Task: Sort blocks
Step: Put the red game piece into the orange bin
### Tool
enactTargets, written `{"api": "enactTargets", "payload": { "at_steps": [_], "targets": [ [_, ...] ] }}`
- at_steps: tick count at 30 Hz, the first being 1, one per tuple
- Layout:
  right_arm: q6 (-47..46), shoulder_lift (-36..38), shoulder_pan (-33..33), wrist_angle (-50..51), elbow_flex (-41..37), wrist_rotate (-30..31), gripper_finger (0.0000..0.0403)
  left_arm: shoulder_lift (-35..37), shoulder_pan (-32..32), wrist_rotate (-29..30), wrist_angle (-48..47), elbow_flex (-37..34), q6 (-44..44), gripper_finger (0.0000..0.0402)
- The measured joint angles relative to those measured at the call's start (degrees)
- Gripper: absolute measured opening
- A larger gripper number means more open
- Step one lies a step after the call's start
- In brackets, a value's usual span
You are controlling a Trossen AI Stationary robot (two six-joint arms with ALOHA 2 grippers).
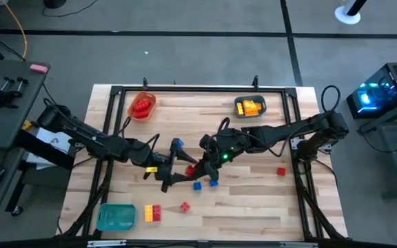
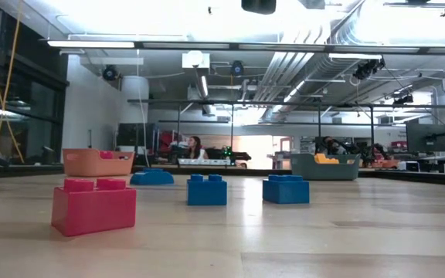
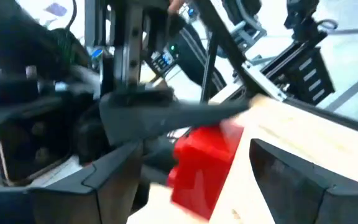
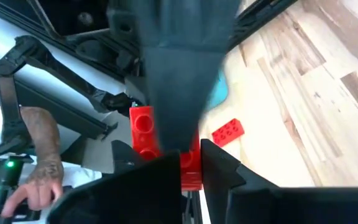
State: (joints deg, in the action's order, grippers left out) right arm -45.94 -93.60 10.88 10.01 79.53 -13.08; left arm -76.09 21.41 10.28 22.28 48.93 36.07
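Two grippers meet mid-table from above: the right gripper clenches a small red studded plastic brick, and the left gripper stands spread just beside it. The left wrist view shows that brick between its parted fingers. The right wrist view shows it upright in pinched fingers.

A red block is showing between dark fingers. Blue blocks are sitting on pale striped wood. Trays are showing orange, green and grey.
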Motion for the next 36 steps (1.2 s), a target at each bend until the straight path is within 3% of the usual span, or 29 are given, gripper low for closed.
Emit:
{"api": "enactTargets", "payload": {
  "at_steps": [14, 36],
  "targets": [
    [1.41, -0.07, -0.77, -1.06, -0.15, -0.39, 0.0000, 0.76, -1.36, -3.26, -1.29, 0.07, -4.39, 0.0138],
    [3.92, 1.32, -1.48, -3.51, -0.11, -0.28, 0.0000, 2.83, -1.05, -1.81, -4.51, 0.09, -1.22, 0.0149]
  ]
}}
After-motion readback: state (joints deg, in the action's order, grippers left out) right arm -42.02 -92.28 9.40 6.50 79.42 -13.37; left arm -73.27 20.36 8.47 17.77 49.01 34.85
